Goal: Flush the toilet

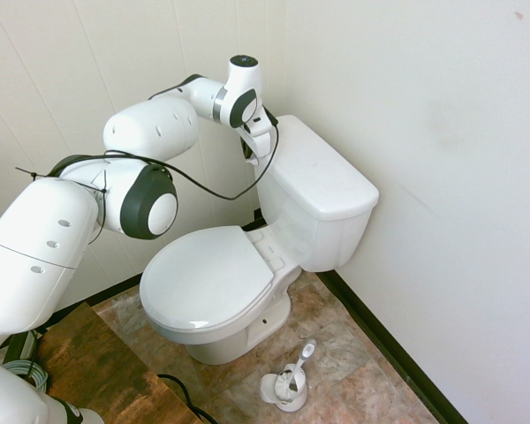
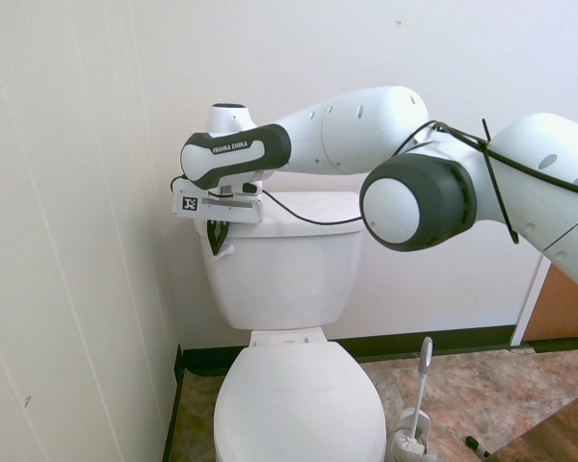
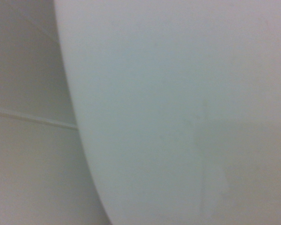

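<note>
Gripper (image 2: 218, 237) hung at upper front corner of toilet (image 2: 287, 265) tank, wall side, fingers pointed down and near together on small white flush lever (image 2: 224, 249). Grip itself unclear.

White toilet (image 1: 247, 265), glossy all over. The arm (image 2: 366, 125) is white with dark grey joint caps. The floor (image 1: 353, 362) is mottled brown stone-pattern tile, the baseboard (image 1: 397, 353) is black, the walls (image 1: 459, 132) are off-white, and the brush holder (image 1: 287, 389) is white.
</note>
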Available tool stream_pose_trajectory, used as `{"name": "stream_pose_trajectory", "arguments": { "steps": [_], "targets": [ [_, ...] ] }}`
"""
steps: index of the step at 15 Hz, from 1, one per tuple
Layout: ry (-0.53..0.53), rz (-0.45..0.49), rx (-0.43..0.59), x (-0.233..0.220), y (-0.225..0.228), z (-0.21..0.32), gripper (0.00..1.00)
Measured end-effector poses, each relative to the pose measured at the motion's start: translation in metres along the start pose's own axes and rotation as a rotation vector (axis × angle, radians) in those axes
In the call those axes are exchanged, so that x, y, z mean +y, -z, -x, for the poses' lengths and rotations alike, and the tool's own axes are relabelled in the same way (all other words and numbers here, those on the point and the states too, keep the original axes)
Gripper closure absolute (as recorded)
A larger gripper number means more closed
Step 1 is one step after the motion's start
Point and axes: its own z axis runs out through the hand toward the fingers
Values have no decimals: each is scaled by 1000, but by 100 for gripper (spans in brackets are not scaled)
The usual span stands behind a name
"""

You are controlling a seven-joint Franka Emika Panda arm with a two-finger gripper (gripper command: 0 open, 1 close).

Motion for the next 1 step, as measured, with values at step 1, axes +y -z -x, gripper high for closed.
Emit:
{"name": "stream_pose_trajectory", "arguments": {
  "steps": [1],
  "targets": [
    [-2, -1, -1, 0, -1, 0, 100]
  ]
}}
